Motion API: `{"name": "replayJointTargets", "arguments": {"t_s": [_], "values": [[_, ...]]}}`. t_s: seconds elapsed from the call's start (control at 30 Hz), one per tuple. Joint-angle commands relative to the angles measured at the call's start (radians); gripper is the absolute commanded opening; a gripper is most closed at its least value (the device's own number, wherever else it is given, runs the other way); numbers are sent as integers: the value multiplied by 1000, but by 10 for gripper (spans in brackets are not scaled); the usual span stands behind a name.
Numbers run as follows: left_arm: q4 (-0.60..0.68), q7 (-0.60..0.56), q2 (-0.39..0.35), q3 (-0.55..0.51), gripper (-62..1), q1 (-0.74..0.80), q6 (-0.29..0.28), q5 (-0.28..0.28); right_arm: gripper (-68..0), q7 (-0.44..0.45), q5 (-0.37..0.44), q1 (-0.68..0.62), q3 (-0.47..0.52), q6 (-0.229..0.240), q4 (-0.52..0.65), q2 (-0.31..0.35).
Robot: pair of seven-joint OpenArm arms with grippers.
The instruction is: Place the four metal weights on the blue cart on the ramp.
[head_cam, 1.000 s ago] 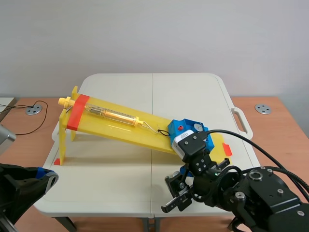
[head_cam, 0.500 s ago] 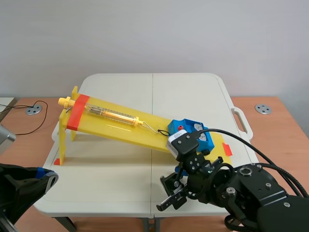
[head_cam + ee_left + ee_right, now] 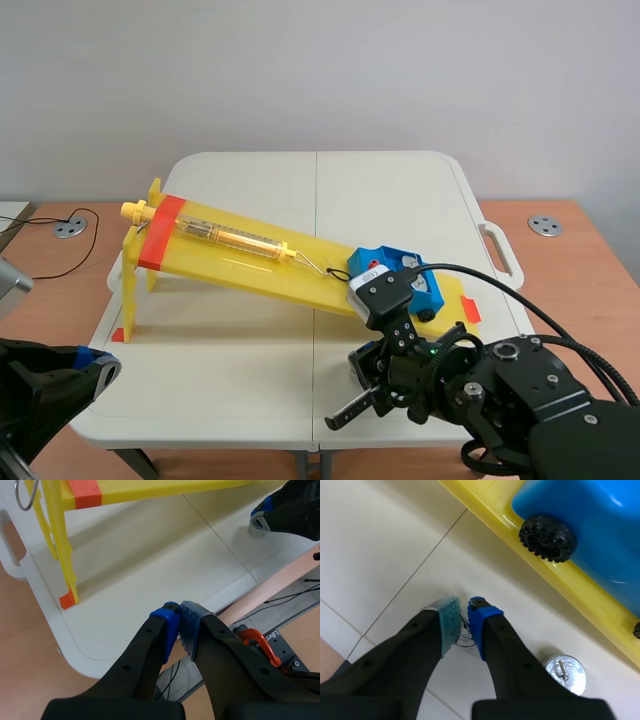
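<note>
Pinching the hook of one metal weight (image 3: 465, 640) on the table (image 3: 380, 540), the right gripper (image 3: 461, 622) is almost closed. A second weight (image 3: 565, 672) lies at its four o'clock. The blue cart (image 3: 590, 525), on the ramp (image 3: 490, 505) at one o'clock, seemingly carries two already. The left gripper (image 3: 179, 625) is closed and empty.

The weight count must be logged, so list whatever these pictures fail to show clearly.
- Right wrist view: the weight under the right gripper is mostly covered by it; only rim and hook show.
- Scene view: the right arm hides part of the blue cart; what sits on it is too small to count.
- Right wrist view: the blue cart's top is cut off by the edge; only side and wheel show.
</note>
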Motion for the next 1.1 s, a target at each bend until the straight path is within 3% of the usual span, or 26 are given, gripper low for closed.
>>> {"name": "replayJointTargets", "arguments": {"t_s": [0.0, 0.13, 0.2, 0.47, 0.63, 1.07], "values": [[72, -89, 19, -14, -569, -9, -18, -77, -668, 32, 15, 80, -12, -38, 34, -8], [72, -89, 19, -14, -569, -9, -18, -77, -669, 37, 28, 75, -11, -36, 46, 12], [72, -89, 19, -14, -569, -9, -18, -77, -669, 37, 73, 63, -7, -31, 81, 35], [72, -89, 19, -14, -569, -9, -18, -77, -669, 3, 163, -57, 81, -9, 337, 104], [72, -89, 19, -14, -569, -9, -18, -77, -668, -16, 184, -109, 135, -2, 447, 105], [72, -89, 19, -14, -569, -9, -18, -77, -669, 5, 203, -56, 174, -3, 473, 90]]}}
